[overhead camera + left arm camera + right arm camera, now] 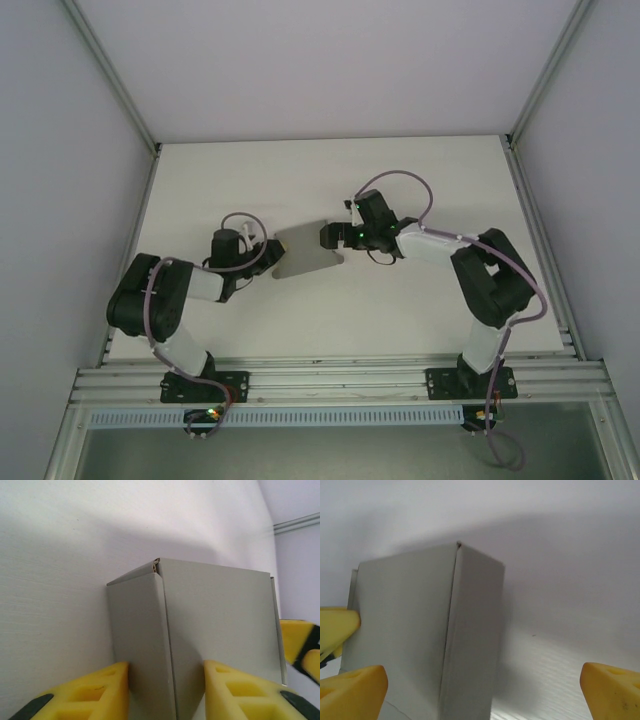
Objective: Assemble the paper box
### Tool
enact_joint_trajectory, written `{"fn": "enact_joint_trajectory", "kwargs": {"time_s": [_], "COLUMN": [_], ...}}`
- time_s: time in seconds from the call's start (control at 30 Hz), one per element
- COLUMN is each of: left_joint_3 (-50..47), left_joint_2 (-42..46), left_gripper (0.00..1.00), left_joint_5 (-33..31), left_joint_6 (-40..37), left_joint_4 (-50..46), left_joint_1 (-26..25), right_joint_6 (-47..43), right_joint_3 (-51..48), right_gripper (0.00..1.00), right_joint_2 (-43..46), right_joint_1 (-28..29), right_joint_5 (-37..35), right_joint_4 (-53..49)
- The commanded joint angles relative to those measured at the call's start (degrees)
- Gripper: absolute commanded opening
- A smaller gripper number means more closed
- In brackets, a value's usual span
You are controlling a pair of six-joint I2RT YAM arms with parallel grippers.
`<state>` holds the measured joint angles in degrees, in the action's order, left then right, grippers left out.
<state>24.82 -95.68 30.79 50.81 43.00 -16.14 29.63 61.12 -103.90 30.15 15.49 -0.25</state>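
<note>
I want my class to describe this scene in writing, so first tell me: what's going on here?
Two robot arms are working on a grey paper box in the middle of the white table. The card already looks folded up into a box shape. The left gripper is closed on one upright corner of it, with a finger on either side. The right gripper is open at the opposite end, the box close beside one finger.

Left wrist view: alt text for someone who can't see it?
A grey paper box on the white table, one corner edge toward the camera between the yellow fingers of the left gripper. Yellow fingers of the right gripper show at its right edge.
</note>
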Motion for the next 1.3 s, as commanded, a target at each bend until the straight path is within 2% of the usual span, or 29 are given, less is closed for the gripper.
{"fn": "enact_joint_trajectory", "kwargs": {"time_s": [0.0,0.23,0.27,0.33,0.4,0.43,0.6,0.67,0.7,0.83,0.9,0.93,1.03,1.1,1.13,1.2,1.27], "left_joint_3": [-3.0,-4.4,-4.3,-4.3,-4.4,-4.5,-4.2,-3.5,-2.9,-0.6,2.6,4.7,12.8,16.4,17.3,18.0,18.9], "left_joint_2": [-4.4,-8.3,-8.7,-9.3,-9.5,-9.5,-8.3,-6.9,-5.8,1.1,6.3,9.0,16.4,19.1,19.4,19.0,18.4], "left_gripper": [0.35,0.34,0.34,0.34,0.34,0.34,0.38,0.39,0.41,0.65,0.93,1.0,1.0,1.0,1.0,1.0,1.0], "left_joint_5": [0.1,2.3,2.5,2.8,3.0,3.0,3.7,3.9,3.9,3.6,3.2,1.8,-9.7,-22.6,-26.6,-29.1,-26.0], "left_joint_6": [2.2,5.0,5.0,5.2,5.3,5.3,4.8,4.2,4.0,0.2,-5.7,-9.9,-29.8,-45.0,-51.6,-63.3,-70.8], "left_joint_4": [-1.7,6.8,7.2,8.1,8.8,9.2,9.8,9.1,8.3,5.4,-2.3,-8.2,-28.3,-35.4,-36.2,-36.1,-36.4], "left_joint_1": [1.1,1.7,1.7,1.7,1.7,1.7,1.7,1.7,1.7,0.9,-0.3,-1.3,-8.2,-16.5,-19.8,-24.7,-26.8], "right_joint_6": [3.7,8.8,10.0,13.5,15.6,16.2,15.2,15.1,15.3,17.2,17.4,17.4,18.2,21.4,23.6,27.8,31.3], "right_joint_3": [1.6,3.0,3.0,3.1,3.2,3.2,3.0,1.8,1.0,-2.9,-4.7,-5.2,-6.3,-6.2,-5.9,-5.1,-5.0], "right_gripper": [1.0,0.94,0.92,0.81,0.76,0.75,0.56,0.55,0.55,0.48,0.47,0.46,0.43,0.43,0.42,0.44,0.44], "right_joint_2": [-2.8,-7.5,-8.4,-10.1,-11.4,-11.7,-10.2,-8.7,-7.7,-3.3,-0.4,1.3,6.5,10.2,11.6,13.7,15.3], "right_joint_1": [-0.5,-1.4,-1.4,-1.6,-2.0,-2.1,-2.8,-3.4,-3.8,-5.9,-6.8,-7.2,-8.3,-9.9,-11.0,-13.7,-16.0], "right_joint_5": [9.7,20.6,22.6,26.4,29.6,30.2,29.6,29.0,28.9,27.8,26.8,25.8,21.1,17.2,16.3,17.6,20.2], "right_joint_4": [1.6,8.2,10.2,15.3,19.9,21.0,20.8,20.8,20.8,21.0,19.5,17.5,8.9,0.6,-3.5,-10.5,-14.3]}}
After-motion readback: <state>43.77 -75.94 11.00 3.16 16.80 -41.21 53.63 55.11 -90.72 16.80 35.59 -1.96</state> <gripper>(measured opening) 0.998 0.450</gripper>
